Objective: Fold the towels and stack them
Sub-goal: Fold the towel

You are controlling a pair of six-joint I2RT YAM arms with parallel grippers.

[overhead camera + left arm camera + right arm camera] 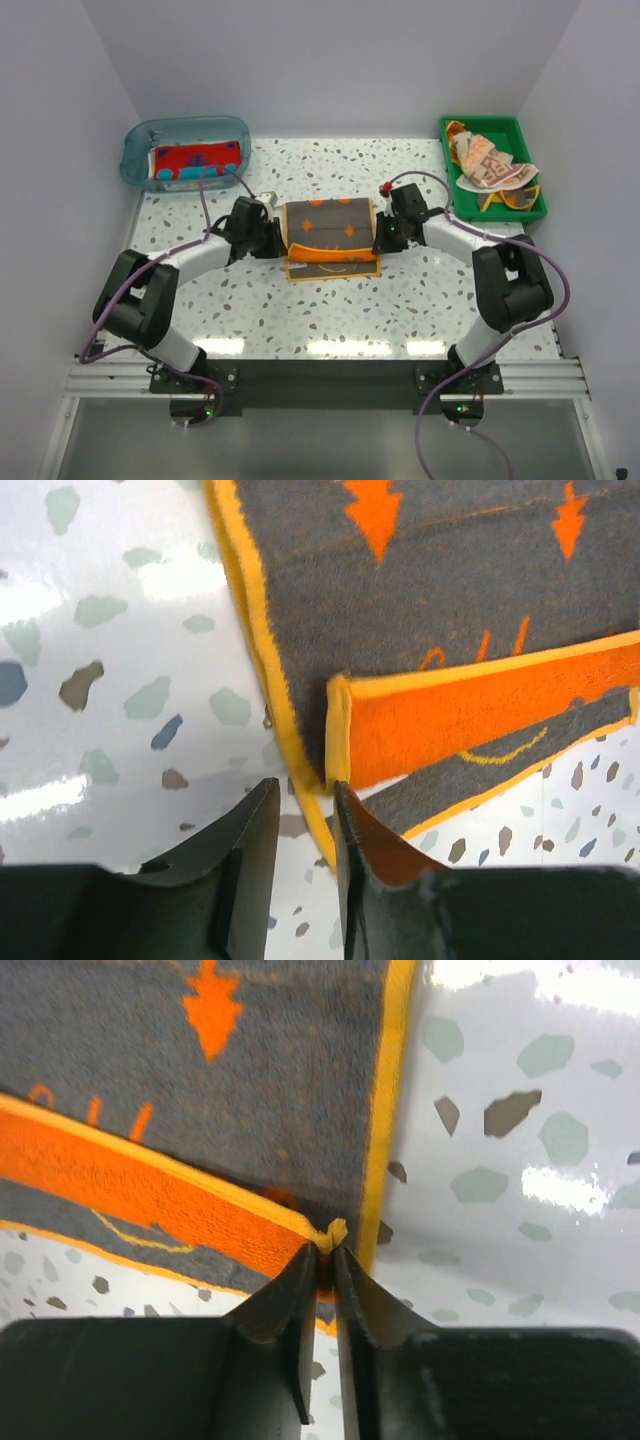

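A grey towel (328, 225) with orange arrows, yellow trim and an orange underside lies folded over on the table's middle. My left gripper (272, 238) is at its left edge. In the left wrist view that gripper (305, 795) stands open by a narrow gap, with the towel's (450, 600) folded corner just ahead of the tips and the lower yellow edge running beneath them. My right gripper (380, 238) is at the right edge. In the right wrist view it (325, 1250) pinches the yellow corner of the towel (230, 1110) between nearly closed tips.
A clear blue tub (135, 160) at the back left holds a red and blue printed cloth (195, 160). A green tray (532, 208) at the back right holds crumpled peach-patterned and yellow towels (490, 165). White walls close in the speckled table (330, 310).
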